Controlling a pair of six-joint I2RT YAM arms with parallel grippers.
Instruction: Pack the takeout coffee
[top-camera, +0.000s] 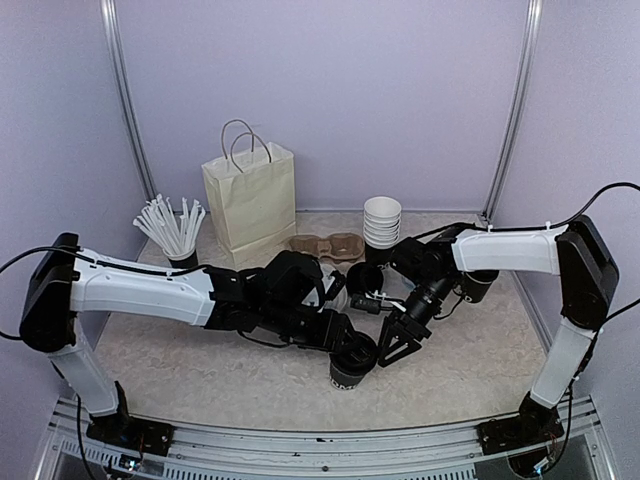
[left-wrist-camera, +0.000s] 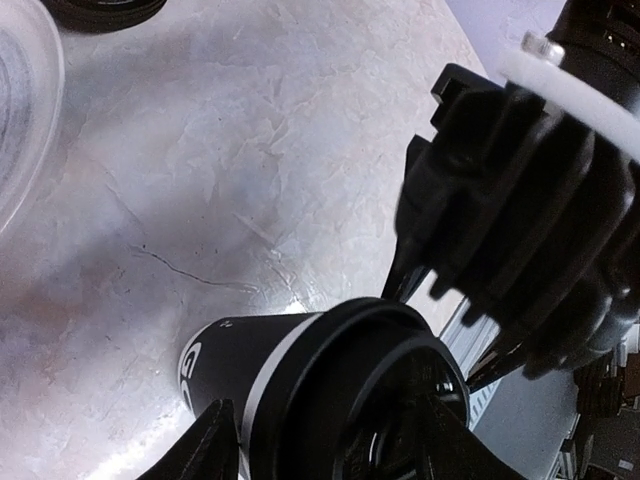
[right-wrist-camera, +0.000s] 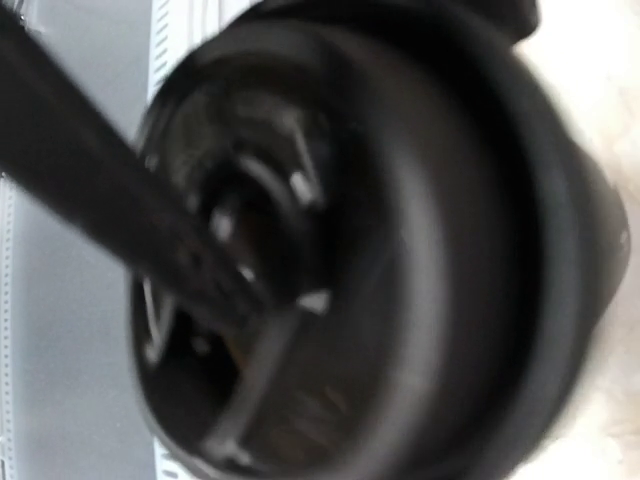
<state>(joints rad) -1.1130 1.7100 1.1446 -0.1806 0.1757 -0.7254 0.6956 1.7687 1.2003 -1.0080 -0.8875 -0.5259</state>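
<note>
Two grippers crowd one takeout coffee (top-camera: 346, 376), a black paper cup with white lettering and a round black lid (left-wrist-camera: 365, 400), which stands on the table (top-camera: 190, 370) near the front edge, between the arms and well apart from the paper bag (top-camera: 250, 205) at the back. The left gripper (top-camera: 347, 352) is at the cup's top, at the left side of the lid's rim. The right gripper (top-camera: 396, 347) comes in from the other side, its fingers parted with their tips right at the lid's rim. I cannot tell whether either pair is pinching or only touching the cup. The main risk, as I judge it, is the tight spacing: a sideways nudge from either arm could tip the tall, narrow cup or knock the two grippers together. A pull or squeeze at the rim might pop the lid and spill the coffee. If one side lets go while the other has no firm hold, the cup could slide toward the near edge. Later, the long carry to the bag, past the cardboard cup carrier (top-camera: 328, 245), invites a slip if the hold is only on the lid.
</note>
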